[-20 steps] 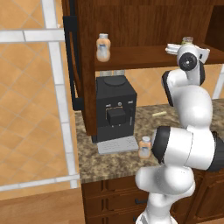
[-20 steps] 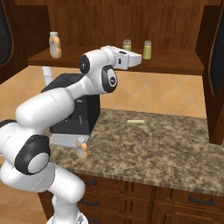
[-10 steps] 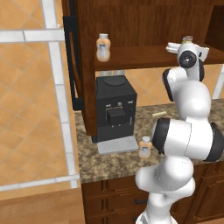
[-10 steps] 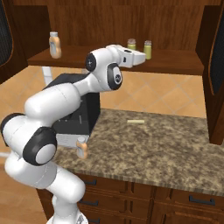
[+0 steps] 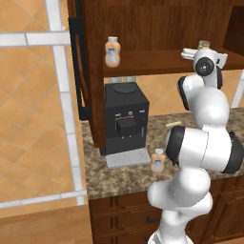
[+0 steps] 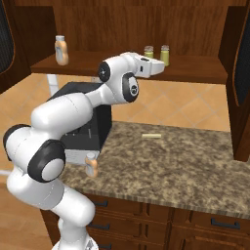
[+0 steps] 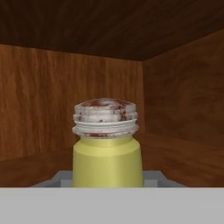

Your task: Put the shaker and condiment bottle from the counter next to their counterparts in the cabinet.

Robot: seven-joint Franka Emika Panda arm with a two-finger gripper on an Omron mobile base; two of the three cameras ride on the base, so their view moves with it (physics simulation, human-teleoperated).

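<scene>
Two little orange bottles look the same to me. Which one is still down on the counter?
The condiment bottle standing in front of the black coffee machine, on the granite counter. Its twin bottle stands up on the cabinet shelf, far left.

Even, soft rendered light throughout, sharp focus, dim cabinet (image 7: 175, 87) interior.

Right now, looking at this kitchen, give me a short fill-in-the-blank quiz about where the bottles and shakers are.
1. The orange bottle on the counter stands in front of the black ____ machine.
2. The number of yellow-green shakers on the cabinet shelf is ____.
3. A matching orange bottle stands at the shelf's ____ end.

Missing words: coffee; two; left
</scene>
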